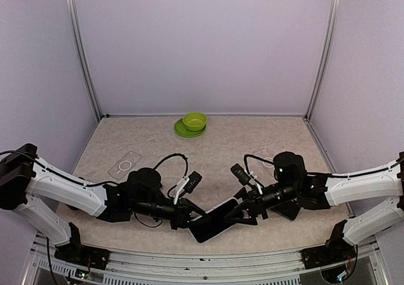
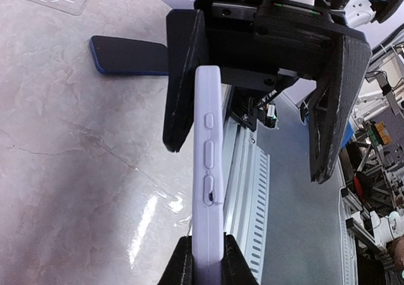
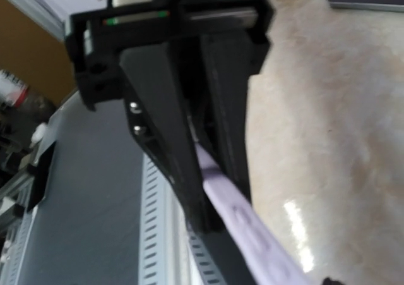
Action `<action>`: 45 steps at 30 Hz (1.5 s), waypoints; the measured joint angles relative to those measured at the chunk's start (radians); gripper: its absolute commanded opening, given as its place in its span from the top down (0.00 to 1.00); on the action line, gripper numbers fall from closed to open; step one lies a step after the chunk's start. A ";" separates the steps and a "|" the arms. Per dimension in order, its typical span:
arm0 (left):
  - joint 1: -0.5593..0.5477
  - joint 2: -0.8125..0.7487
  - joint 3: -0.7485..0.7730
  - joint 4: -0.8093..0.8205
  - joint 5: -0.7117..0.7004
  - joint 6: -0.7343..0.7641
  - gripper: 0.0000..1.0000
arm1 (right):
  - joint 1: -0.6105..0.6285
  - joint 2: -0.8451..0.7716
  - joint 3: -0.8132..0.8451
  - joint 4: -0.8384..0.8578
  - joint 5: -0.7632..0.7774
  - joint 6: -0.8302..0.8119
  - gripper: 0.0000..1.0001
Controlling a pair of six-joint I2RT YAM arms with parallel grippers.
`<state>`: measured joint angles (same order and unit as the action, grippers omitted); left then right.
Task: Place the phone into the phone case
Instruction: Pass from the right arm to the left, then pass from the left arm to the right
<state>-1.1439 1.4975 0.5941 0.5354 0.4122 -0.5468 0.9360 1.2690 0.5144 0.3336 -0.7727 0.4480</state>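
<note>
– Case [image 1: 211, 227], the lavender one: where is it?
– Low centre of the top view, held above the near edge of the table [image 1: 252, 139], bridging the two arms' ends. Its upward face looks black; I cannot tell whether anything sits inside.
– Who has it?
– The left gripper [image 2: 207, 247]. Both fingers pinch its flat faces at the bottom of the left wrist view, side buttons facing the camera.
– And the right gripper [image 2: 249, 158]?
– Spread wide, gripping nothing. The case's far end stands between its fingers, close against the one at frame left and well apart from the other.
– Phone [image 2: 126, 54]?
– Dark blue, flat on the table, upper left of that view, behind the right gripper.
– Anything else?
– A clear case [image 1: 124, 165] at left in the top view, and a green bowl [image 1: 194, 119] on a green plate [image 1: 183, 131] at the back.
</note>
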 measured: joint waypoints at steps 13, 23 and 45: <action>0.059 -0.146 -0.197 0.203 -0.200 -0.145 1.00 | -0.103 -0.056 -0.013 0.013 0.119 0.110 0.07; 0.021 -0.203 -0.341 0.476 -0.467 -0.259 1.00 | -0.108 -0.073 -0.082 0.142 0.190 0.244 0.11; -0.159 0.283 -0.219 0.992 -0.663 -0.365 1.00 | -0.056 -0.075 -0.122 0.376 0.225 0.384 0.19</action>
<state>-1.3033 1.7805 0.3748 1.5272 -0.2512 -0.9115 0.8795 1.1938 0.3920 0.7094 -0.5480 0.8318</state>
